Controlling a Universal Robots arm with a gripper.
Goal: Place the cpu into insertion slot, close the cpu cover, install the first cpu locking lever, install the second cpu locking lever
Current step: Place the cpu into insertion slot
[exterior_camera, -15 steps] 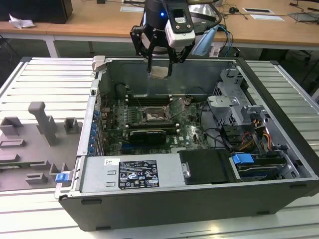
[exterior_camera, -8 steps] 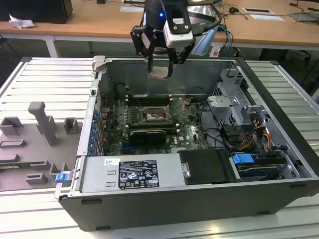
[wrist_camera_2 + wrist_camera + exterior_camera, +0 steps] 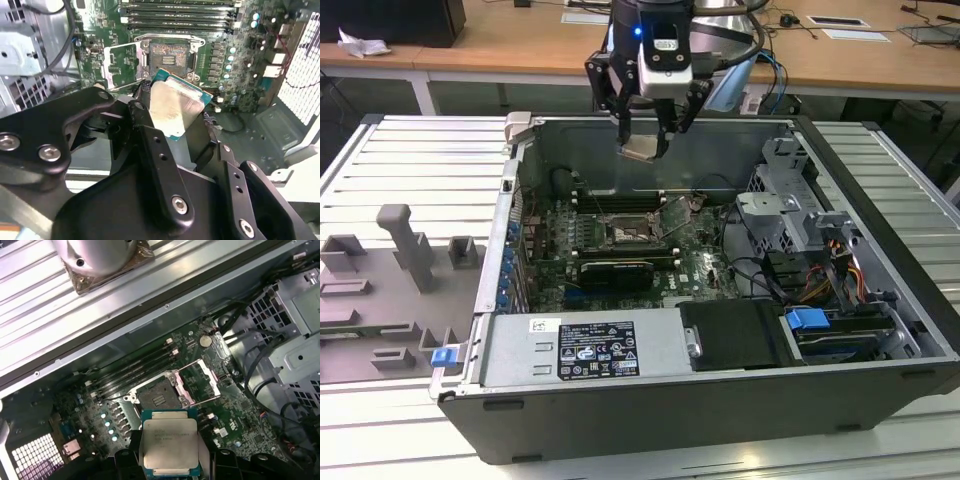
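Observation:
My gripper [image 3: 643, 146] hangs above the open computer case, shut on the cpu [image 3: 642, 151], a flat square chip with a dull silver top and a green edge. In both wrist views the cpu [image 3: 175, 107] [image 3: 169, 444] sits tilted between the black fingers [image 3: 145, 130], well above the green motherboard [image 3: 695, 262]. The insertion slot [image 3: 628, 232] [image 3: 167, 54] [image 3: 159, 398] lies bare below it, a square black socket. The cpu cover [image 3: 122, 64] [image 3: 206, 376] is swung open beside the socket. A thin wire lever [image 3: 200, 402] stands raised next to it.
Long memory slots [image 3: 620, 203] run behind the socket and a black card [image 3: 617, 272] lies in front. A labelled power supply [image 3: 585, 350] fills the case front, with a metal drive cage [image 3: 790, 210] and cables at the exterior view's right. Grey fixtures [image 3: 405, 250] stand outside on the left.

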